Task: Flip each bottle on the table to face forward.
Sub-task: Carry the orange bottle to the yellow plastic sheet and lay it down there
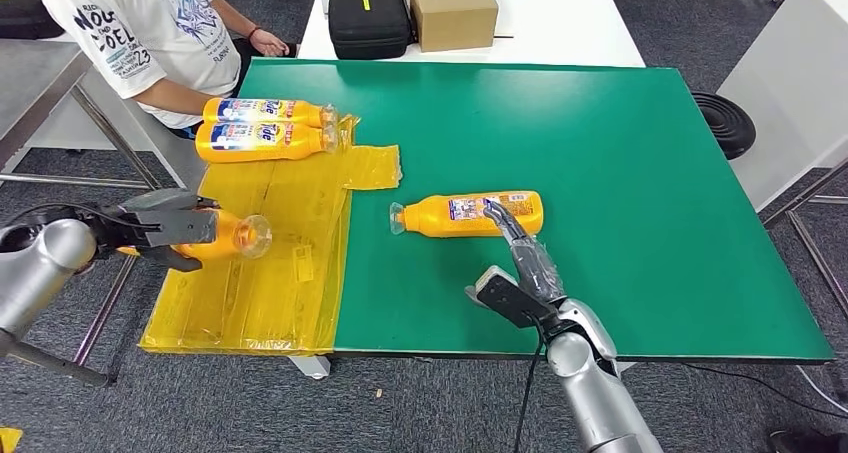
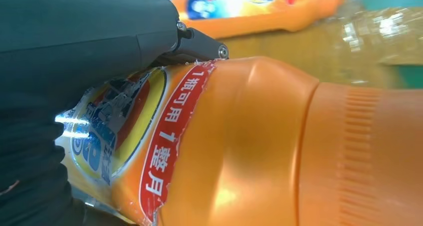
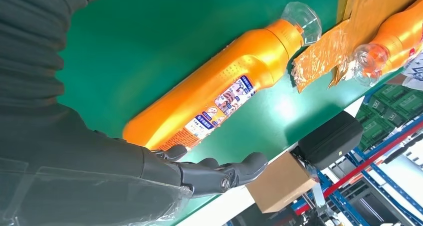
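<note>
Gripping an orange bottle (image 1: 232, 237) at the table's left edge, left hand (image 1: 160, 229), right hand (image 1: 522, 251) fingers apart.

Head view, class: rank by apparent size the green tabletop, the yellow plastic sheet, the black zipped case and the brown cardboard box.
1. Green tabletop
2. Yellow plastic sheet
3. Black zipped case and brown cardboard box look alike; no ranking.
</note>
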Available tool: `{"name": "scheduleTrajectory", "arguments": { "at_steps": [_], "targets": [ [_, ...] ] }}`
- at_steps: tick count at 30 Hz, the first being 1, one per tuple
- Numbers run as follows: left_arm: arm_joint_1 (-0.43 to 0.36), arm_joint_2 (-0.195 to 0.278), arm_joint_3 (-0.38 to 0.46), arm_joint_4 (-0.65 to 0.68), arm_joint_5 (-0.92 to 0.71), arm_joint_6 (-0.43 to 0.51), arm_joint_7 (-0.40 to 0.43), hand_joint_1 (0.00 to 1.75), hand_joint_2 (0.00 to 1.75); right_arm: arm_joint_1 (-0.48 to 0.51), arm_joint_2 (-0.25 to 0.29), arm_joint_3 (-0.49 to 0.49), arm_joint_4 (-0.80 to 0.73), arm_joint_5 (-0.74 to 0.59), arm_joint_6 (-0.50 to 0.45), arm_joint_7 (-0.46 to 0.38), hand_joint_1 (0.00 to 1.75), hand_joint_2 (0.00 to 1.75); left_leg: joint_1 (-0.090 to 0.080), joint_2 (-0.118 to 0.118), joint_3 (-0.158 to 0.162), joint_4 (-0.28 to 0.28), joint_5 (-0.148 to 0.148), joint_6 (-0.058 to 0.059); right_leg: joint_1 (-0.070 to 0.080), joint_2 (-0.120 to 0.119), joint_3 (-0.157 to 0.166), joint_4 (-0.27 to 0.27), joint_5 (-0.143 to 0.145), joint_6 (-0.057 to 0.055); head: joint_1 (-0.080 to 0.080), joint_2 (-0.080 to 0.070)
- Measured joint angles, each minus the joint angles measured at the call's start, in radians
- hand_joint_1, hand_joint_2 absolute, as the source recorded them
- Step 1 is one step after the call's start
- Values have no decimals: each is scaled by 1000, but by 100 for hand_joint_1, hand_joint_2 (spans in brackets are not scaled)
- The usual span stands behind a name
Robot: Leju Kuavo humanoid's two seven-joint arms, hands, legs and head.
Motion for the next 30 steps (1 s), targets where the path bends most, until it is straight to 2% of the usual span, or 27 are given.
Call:
{"name": "scheduleTrajectory", "arguments": {
  "at_steps": [5, 9, 14, 18, 22, 30],
  "targets": [
    [5, -91, -46, 76, 16, 135, 0, 175, 175, 3, 10, -1, 8, -2, -8, -3, 0, 175, -1, -1, 0, 0, 0, 0, -1, 0, 1, 0, 0, 0, 0, 0],
    [10, -161, -81, 146, -44, 225, 7, 175, 175, 7, 18, -1, 14, -2, -8, -3, 0, 175, -1, -1, 0, 0, 0, 0, -1, 0, 1, 0, 0, 0, 0, 0],
    [23, -231, -109, 226, -96, 284, 15, 175, 175, 7, 26, -1, 25, 0, -8, -3, 0, 175, -1, -1, 0, 0, 0, 0, -1, 0, 1, 0, 0, 0, 0, 0],
    [43, -288, -123, 290, -185, 397, 40, 175, 175, 6, 34, -1, 35, 2, -8, -5, 0, 175, -1, -1, 0, 0, 0, 0, -1, 0, 2, 0, 0, 0, 0, 0],
    [50, -322, -136, 331, -238, 432, 53, 175, 175, 3, 38, -1, 49, 3, -8, -12, 0, 175, -1, -1, 1, 0, 0, 0, -1, 0, 3, 0, 0, 0, 0, 0],
    [31, -343, -153, 384, -288, 401, 51, 175, 175, 0, 41, -1, 71, 1, -8, -20, 0, 175, -1, -1, 5, 0, 0, 0, -1, 0, 6, 0, 0, 0, 0, 0]
  ]
}}
